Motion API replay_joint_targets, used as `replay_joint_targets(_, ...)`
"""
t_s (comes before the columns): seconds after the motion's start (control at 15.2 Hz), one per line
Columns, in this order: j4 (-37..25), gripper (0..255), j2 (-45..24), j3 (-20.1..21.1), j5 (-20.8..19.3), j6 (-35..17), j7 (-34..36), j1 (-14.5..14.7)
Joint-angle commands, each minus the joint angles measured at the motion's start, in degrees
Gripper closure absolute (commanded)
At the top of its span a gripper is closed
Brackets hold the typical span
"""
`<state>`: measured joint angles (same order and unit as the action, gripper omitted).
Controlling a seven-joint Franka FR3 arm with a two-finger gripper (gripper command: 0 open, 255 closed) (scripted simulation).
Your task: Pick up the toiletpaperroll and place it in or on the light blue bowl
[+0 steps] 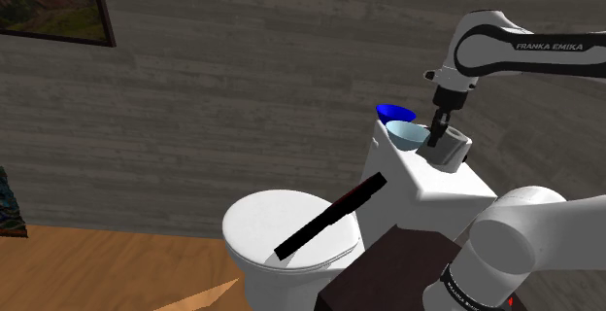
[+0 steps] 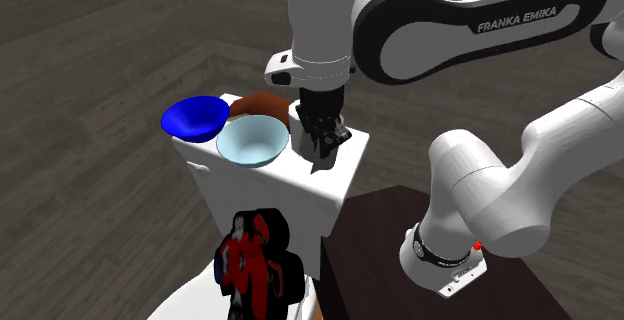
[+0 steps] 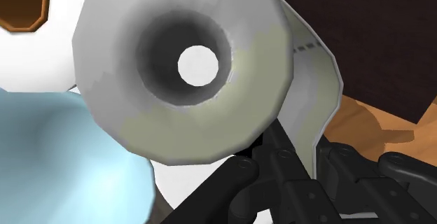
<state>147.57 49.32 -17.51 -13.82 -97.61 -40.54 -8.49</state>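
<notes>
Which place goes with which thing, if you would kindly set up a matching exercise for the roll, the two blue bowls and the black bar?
Things:
1. toilet paper roll
2. light blue bowl
3. dark blue bowl
4. black bar

Places:
A. across the toilet lid
B. at the tank's end away from the roll
C. just below the gripper
D. on the tank, beside the roll

Pairs: 1-C, 2-D, 3-B, 4-A.
</notes>
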Motion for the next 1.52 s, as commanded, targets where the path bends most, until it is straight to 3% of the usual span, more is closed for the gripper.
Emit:
replay_joint_targets(0.0,-1.6,255,0.1,0.4,0.4,1.6,0.0,0.1)
replay_joint_targets(0.86,-11.9,255,-1.7,2.0,2.0,10.1,-0.5,0.9)
replay_joint_targets(1.45,-28.7,255,-22.9,-4.7,3.6,5.0,-5.8,4.1)
